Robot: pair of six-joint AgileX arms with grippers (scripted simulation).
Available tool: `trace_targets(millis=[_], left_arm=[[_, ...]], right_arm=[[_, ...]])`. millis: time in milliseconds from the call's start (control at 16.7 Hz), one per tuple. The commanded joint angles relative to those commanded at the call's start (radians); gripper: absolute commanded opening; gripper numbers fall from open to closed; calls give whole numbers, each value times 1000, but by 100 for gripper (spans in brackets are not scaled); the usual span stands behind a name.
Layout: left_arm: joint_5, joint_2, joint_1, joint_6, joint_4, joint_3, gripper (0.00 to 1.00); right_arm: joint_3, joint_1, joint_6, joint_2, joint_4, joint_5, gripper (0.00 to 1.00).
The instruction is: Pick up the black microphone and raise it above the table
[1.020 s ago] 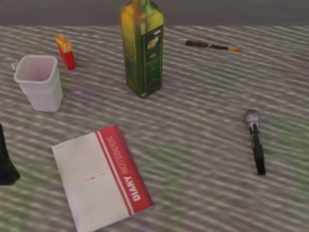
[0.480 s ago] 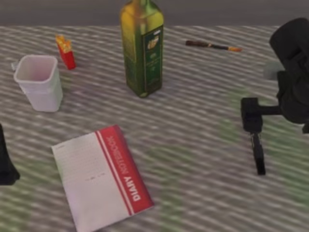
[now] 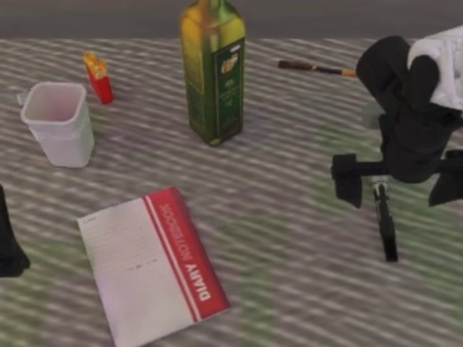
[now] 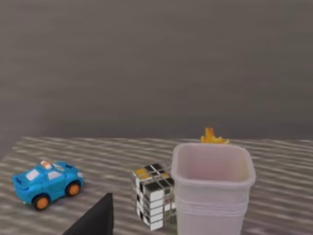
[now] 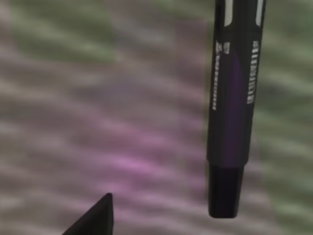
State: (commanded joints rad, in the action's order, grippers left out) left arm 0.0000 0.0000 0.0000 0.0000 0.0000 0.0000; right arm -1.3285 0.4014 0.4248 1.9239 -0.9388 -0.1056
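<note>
The black microphone [image 3: 387, 225] lies flat on the table [image 3: 289, 253] at the right. Only its slim handle shows, because its mesh head is hidden under my right arm. My right gripper [image 3: 394, 184] hovers over the head end, open, with one finger on each side and apart from the microphone. The right wrist view shows the dark handle [image 5: 231, 122] lying on the weave, with one fingertip [image 5: 95, 220] well clear of it. My left gripper [image 3: 9, 249] is parked at the table's left edge, open and holding nothing.
A tall green bottle [image 3: 213, 69] stands at the back centre, with a brown-and-orange pen [image 3: 318, 69] to its right. A white cup [image 3: 58, 123], a red fries box [image 3: 99, 78] and a diary notebook [image 3: 152, 264] are on the left. A blue toy car [image 4: 46, 182] and a cube [image 4: 154, 196] stand near the cup.
My right arm came in from the right edge and moved left over the microphone's head, covering it, with its fingers now spread wider. The microphone has not moved.
</note>
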Motion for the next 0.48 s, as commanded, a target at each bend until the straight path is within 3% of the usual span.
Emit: trace_targets(millis=[300,480], left_arm=[[0,0,0,0,0,0,100],[0,0,0,0,0,0,100]], right_arm=[[11,-5,-3,8,18,1,100],[51,-11,-11,67,117,0,100]])
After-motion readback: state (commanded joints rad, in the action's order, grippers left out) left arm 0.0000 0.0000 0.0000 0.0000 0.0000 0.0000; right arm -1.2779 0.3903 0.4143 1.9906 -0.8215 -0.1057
